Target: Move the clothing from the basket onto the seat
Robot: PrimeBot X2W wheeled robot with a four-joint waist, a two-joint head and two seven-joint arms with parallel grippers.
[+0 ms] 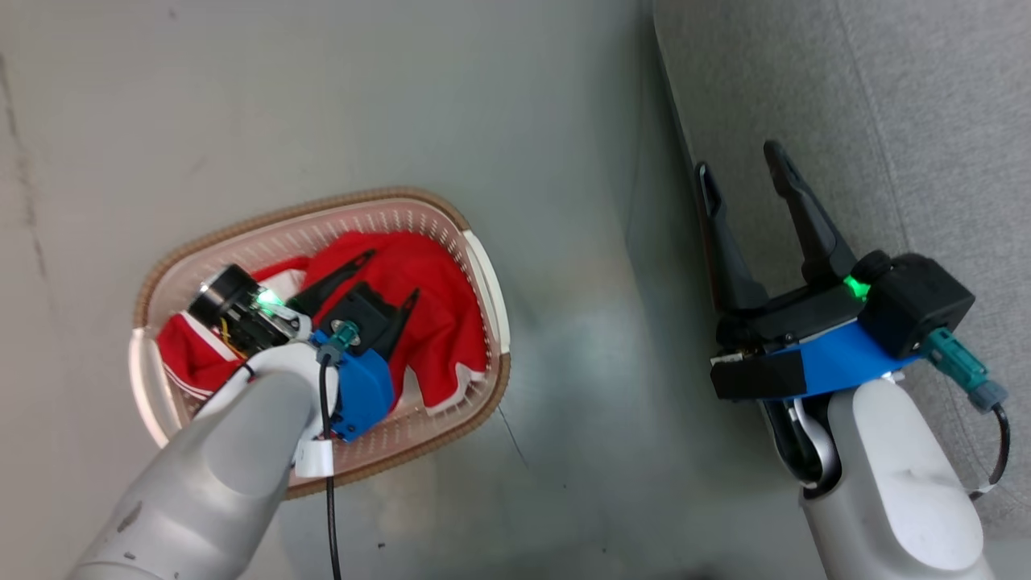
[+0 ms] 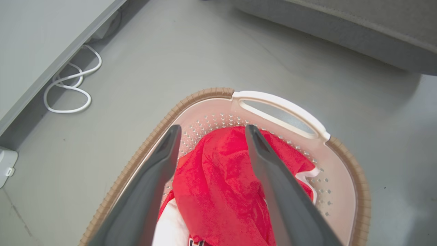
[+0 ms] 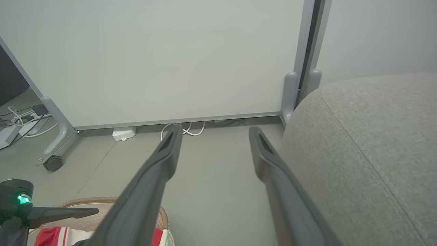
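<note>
The clothing [image 1: 435, 306] lies bunched in the basket [image 1: 322, 205] on the floor: a plain red piece on top, and a red piece with white striped trim [image 1: 189, 354] at the basket's left end. My left gripper [image 1: 394, 272] hangs open just over the red heap, its fingers straddling a fold of the clothing [image 2: 222, 181] without closing on it. My right gripper [image 1: 739, 159] is open and empty, hovering at the edge of the grey seat [image 1: 926, 121]. In the right wrist view my right gripper [image 3: 215, 128] points past the seat [image 3: 368, 136] toward a wall panel.
The basket's white handle [image 2: 283, 102] faces the seat [image 2: 358, 24], with bare grey floor between them. A white cable [image 2: 68, 85] loops on the floor by a low panel. A rolling white partition with a caster [image 3: 53, 163] stands behind.
</note>
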